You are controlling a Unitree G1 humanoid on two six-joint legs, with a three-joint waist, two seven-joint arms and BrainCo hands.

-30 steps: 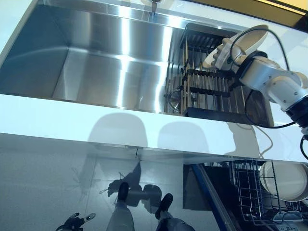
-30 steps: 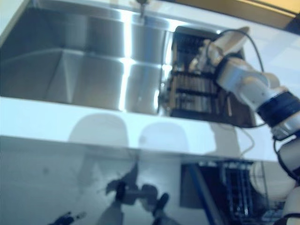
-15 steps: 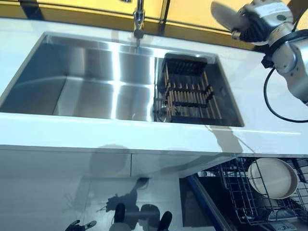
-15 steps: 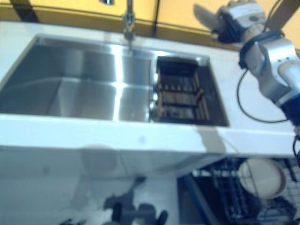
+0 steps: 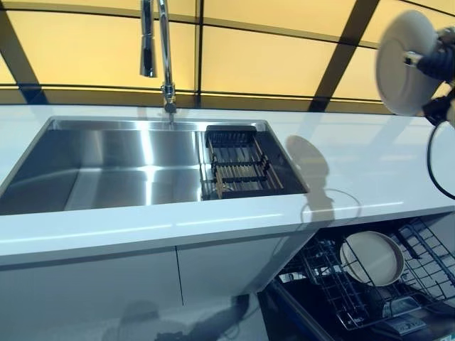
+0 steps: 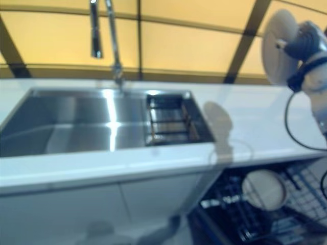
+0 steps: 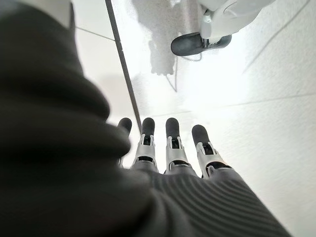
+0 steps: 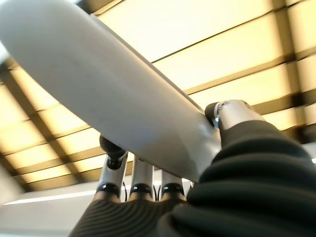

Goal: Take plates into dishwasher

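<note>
White plate held aloft above the counter by the right hand

The plate (image 8: 98, 84) is pinched between the thumb (image 8: 232, 111) and the fingers (image 8: 112, 148) of the right hand (image 5: 435, 65), and is carried on edge, high over the white countertop (image 5: 370, 163) at the right. Below it, a second plate (image 5: 371, 258) is seen standing in the rack (image 5: 334, 284) of the open dishwasher. A dish rack (image 5: 238, 167) is set in the steel sink (image 5: 106, 163) to the right of the faucet (image 5: 158, 50). The left hand (image 7: 173, 148) is hung over the floor (image 7: 247, 98), fingers straight and empty.
</note>
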